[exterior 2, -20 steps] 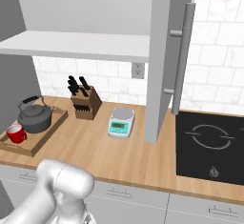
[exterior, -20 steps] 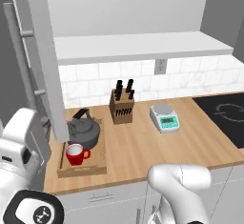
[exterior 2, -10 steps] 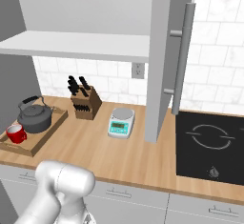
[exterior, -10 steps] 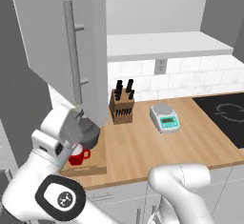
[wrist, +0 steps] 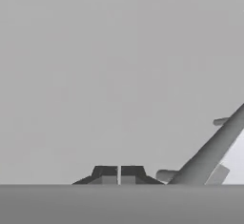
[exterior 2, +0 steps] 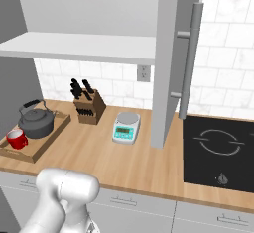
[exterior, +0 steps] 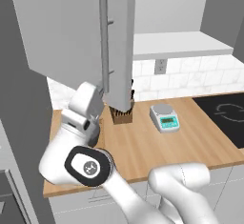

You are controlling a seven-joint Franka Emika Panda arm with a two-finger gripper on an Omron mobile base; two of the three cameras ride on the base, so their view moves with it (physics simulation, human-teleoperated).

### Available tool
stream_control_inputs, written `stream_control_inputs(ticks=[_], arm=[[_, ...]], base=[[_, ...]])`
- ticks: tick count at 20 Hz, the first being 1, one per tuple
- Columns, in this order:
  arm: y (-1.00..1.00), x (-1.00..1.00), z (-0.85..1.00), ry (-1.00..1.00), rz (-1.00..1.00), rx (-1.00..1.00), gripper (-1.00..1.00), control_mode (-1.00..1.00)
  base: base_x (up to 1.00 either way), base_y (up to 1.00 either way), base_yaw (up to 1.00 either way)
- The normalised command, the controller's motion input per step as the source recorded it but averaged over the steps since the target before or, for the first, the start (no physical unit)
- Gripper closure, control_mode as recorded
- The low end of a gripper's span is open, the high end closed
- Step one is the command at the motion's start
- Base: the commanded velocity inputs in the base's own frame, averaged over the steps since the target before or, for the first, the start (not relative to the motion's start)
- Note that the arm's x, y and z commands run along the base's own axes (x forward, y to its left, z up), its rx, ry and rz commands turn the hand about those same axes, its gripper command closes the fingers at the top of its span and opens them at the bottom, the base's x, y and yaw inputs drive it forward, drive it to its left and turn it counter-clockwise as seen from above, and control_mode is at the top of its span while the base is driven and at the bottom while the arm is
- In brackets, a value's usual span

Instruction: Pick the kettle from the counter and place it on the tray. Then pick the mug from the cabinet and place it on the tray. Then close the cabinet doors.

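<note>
**Closed claw pressed to the left door, tray already loaded**

The gripper (wrist: pixel 118 175) had its two dark fingertips drawn together with nothing between them, and it faced a flat grey panel at very close range. A closed claw made sense here: a door is pushed with the fingertips, not grasped, and shut fingers give one firm contact point. The bar handle (wrist: pixel 209 151) ran slantwise just beside the fingertips, apparently untouched, which suggested the push was on the door face near the handle.

In the left base view the arm reached up to the left cabinet door (exterior: pixel 71 27), which stood partly swung in front of the cabinet, its long handle (exterior: pixel 104 46) hanging over the knife block (exterior: pixel 121 116). The right cabinet door (exterior 2: pixel 166 63) stood open, edge-on to the right base camera, between the small scale (exterior 2: pixel 126 127) and the black hob (exterior 2: pixel 221 150).

The kettle (exterior 2: pixel 35 123) sat on the tray (exterior 2: pixel 42 146) at the far left of the counter (exterior 2: pixel 124 162), with the red mug (exterior 2: pixel 17 139) just beside it on the same tray. Both rested inside the raised sides, so the carrying steps looked finished.

What remained, by my reading, was closing both doors, the left one first. The open shelf (exterior 2: pixel 79 46) held nothing that could block them.
</note>
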Motion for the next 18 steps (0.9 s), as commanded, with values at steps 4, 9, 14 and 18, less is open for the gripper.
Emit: stream_control_inputs(ticks=[4, 9, 14, 18], arm=[[-0.03, 0.17, 0.50, 0.00, -0.01, -0.14, 1.00, -1.00], [0.00, 0.39, 0.29, 0.09, 0.00, -0.09, 1.00, -1.00], [0.00, 0.13, 0.64, 0.43, 0.01, 0.01, 1.00, -1.00], [0.00, 0.62, 0.18, 0.67, 0.17, 0.13, 1.00, -1.00]], base=[[0.00, 0.00, 0.00], [0.00, 0.00, 0.00], [0.00, 0.00, 0.00], [0.00, 0.00, 0.00]])
